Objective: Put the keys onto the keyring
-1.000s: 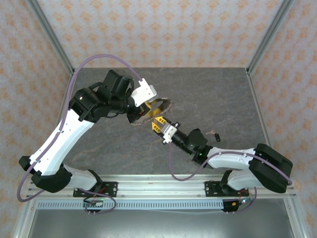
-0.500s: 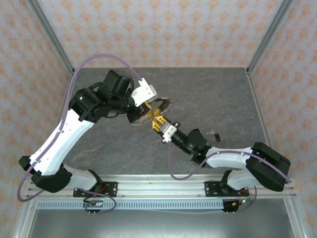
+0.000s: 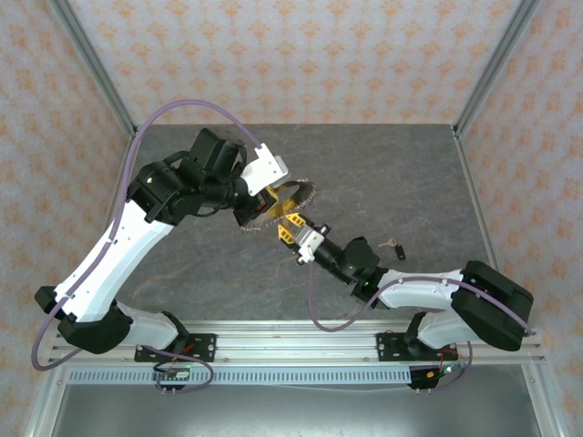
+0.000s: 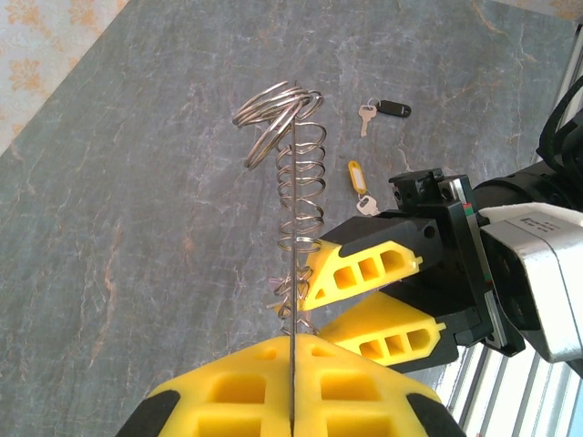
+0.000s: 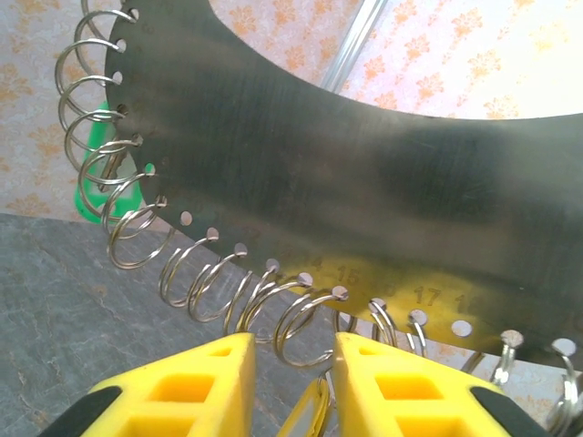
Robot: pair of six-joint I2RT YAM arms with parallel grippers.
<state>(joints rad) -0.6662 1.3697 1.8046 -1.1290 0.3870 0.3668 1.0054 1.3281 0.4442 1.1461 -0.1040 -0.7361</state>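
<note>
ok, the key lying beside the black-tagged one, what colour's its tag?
Yellow tag; clearest in the left wrist view.

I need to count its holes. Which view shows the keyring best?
Right wrist: the keyring looms close, its holes and numbers plain. Left wrist sees it edge-on, clamped in the left end effector; top external shows it small.

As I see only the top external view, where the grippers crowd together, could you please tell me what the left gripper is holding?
Observer: The left gripper is shut on the keyring, a thin metal plate that the left wrist view shows edge-on.
Operator: Thank you. And the other one, is it closed?
Observer: No, the right gripper has its fingers apart, just below the keyring's row of wire rings.
Operator: Is any key near those rings?
Observer: A green key head shows behind the leftmost rings; whether it hangs there, I cannot tell.
</note>
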